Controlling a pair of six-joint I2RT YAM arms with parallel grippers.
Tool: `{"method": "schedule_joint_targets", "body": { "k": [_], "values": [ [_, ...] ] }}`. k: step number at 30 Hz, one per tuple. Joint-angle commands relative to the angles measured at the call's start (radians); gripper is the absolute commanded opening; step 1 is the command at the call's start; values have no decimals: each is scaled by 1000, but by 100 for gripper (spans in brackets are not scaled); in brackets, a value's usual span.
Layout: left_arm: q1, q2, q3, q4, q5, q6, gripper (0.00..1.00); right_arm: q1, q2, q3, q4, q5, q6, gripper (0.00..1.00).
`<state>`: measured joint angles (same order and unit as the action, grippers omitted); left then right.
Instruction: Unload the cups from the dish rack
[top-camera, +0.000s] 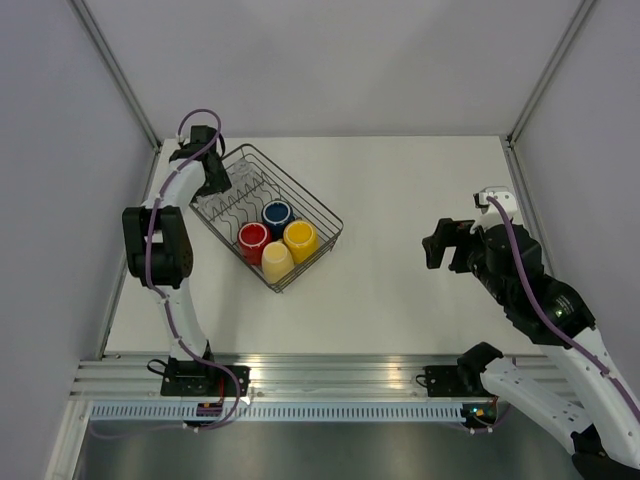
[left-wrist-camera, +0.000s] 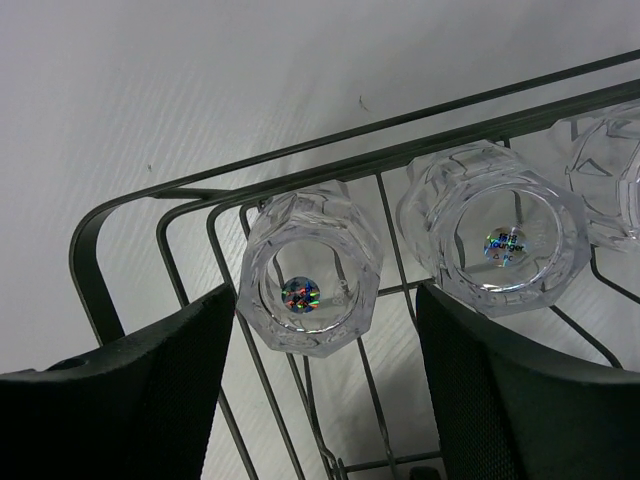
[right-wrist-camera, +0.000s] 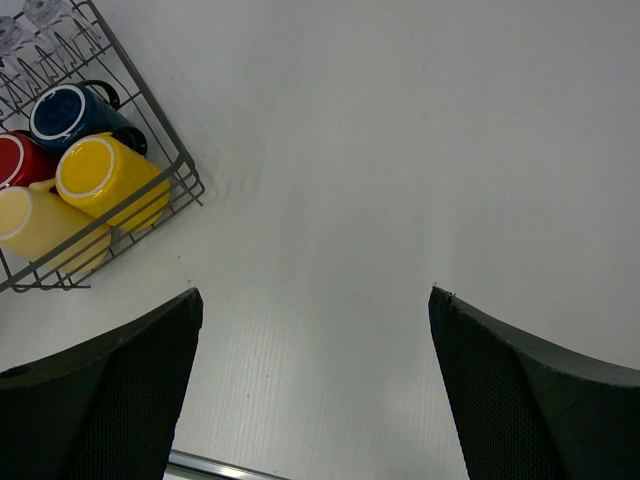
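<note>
**Q:** What does the view from above give you?

**A:** The dish rack (top-camera: 296, 184) sits slantwise at left centre on the white bench (top-camera: 420, 180). Four mugs crowd its lower end: the red mug (top-camera: 253, 237), the dark blue mug (top-camera: 277, 213), the orange-yellow mug (top-camera: 300, 237) and, lowest, the cream mug (top-camera: 277, 263). The tumblers (top-camera: 240, 180) are at the rack's upper end and are hard to make out there. My left claw (top-camera: 215, 180) is over that upper corner. My right claw (top-camera: 437, 245) hangs above bare bench at the right of the frame, well apart from the rack.

**Q:** And your left wrist?

**A:** My fingers (left-wrist-camera: 150, 400) fill the two lower corners, spread wide. The nearest tumbler (left-wrist-camera: 310, 285) shows in the gap between their tips, just inside the rack's rounded corner. The second tumbler (left-wrist-camera: 495, 235) is just to its right, and the third tumbler (left-wrist-camera: 610, 180) is cut by the right edge. The first two each show a small shiny sticker at the centre. I have hold of nothing. Whether a fingertip touches the glass, I cannot tell.

**Q:** Right wrist?

**A:** That claw is wide open too, with only bare bench between the fingers. The rack's end pokes in at the upper left with all four mugs inside. The dark blue is uppermost, the red is at the left edge, the orange-yellow is nearest the rack's corner and the cream is lowest.
</note>
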<state>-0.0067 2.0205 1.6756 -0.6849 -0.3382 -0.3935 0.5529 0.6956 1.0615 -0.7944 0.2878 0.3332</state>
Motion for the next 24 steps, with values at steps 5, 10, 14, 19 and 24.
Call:
{"method": "schedule_joint_targets", "body": {
  "k": [5,10,14,19,24],
  "values": [
    [37,29,58,7,4,39,72,2,7,29,1,-12,-19,98],
    [48,33,58,8,13,38,71,4,8,31,4,-15,-20,98],
    [50,43,53,8,25,38,66,2,13,31,7,-21,-20,98],
    [50,52,58,10,48,36,46,4,10,32,6,-21,-23,98],
    [48,15,62,11,71,38,23,4,7,35,6,-24,-26,98]
  ]
}}
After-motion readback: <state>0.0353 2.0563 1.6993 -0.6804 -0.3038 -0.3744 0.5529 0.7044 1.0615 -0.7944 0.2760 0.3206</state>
